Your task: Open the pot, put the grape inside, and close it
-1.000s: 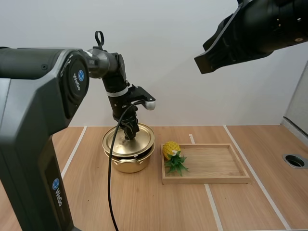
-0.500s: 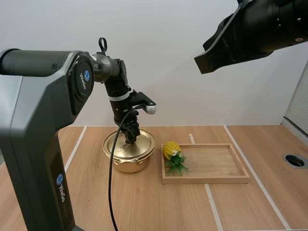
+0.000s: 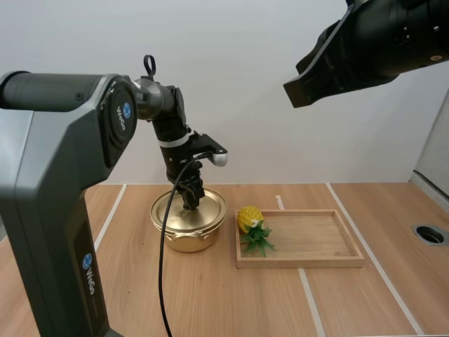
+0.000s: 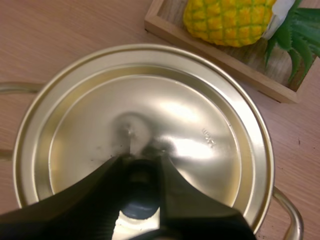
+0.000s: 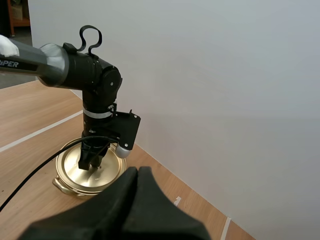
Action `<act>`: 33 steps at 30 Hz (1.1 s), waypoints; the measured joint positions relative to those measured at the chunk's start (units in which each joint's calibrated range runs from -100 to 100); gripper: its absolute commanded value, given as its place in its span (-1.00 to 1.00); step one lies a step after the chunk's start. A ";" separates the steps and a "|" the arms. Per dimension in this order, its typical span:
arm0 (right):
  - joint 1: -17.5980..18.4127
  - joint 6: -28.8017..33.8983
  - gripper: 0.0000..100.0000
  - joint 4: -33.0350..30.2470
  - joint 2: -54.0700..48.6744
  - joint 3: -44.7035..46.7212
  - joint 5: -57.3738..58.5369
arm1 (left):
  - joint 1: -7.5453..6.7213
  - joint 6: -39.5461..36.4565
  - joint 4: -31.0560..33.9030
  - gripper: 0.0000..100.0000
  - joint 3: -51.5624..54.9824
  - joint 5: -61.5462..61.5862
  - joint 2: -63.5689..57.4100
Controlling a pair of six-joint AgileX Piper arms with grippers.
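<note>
A gold pot [image 3: 186, 239] stands on the table with its gold lid [image 3: 168, 210] seated flat on it. My left gripper [image 3: 191, 203] reaches straight down onto the lid's middle. In the left wrist view its tips [image 4: 141, 192] pinch the dark knob on the lid [image 4: 200, 125]. No grapes show; a yellow toy pineapple [image 3: 250, 219] with green leaves lies in the left end of the wooden tray [image 3: 309, 262], right of the pot. My right gripper [image 5: 138, 173] hangs high over the table's right side, fingers together as one wedge, holding nothing.
The tray's rim [image 4: 210, 55] lies close beside the pot, with the pineapple [image 4: 227, 20] just inside it. White tape lines cross the table. A round hole [image 3: 429, 234] sits near the table's right edge.
One second ago the lid was held raised and tilted over the pot; my left gripper has since lowered it flat onto the pot. The right arm has stayed still.
</note>
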 measured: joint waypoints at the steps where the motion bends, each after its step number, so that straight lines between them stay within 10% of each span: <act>1: 0.00 0.00 -1.00 0.00 0.00 0.00 0.00 | 0.00 0.00 -0.13 -0.85 0.00 0.00 0.00; 5: 0.00 0.00 -1.00 0.00 0.00 0.00 0.00 | 0.00 0.00 -0.35 -0.32 0.00 0.00 0.00; 10: 0.00 0.00 -1.00 0.00 0.00 0.00 0.00 | 0.00 -0.99 -1.04 1.00 0.00 0.00 0.46; 33: 0.00 0.00 -1.00 0.21 0.00 0.00 0.00 | 0.00 -9.46 4.92 1.00 -13.47 0.00 -11.68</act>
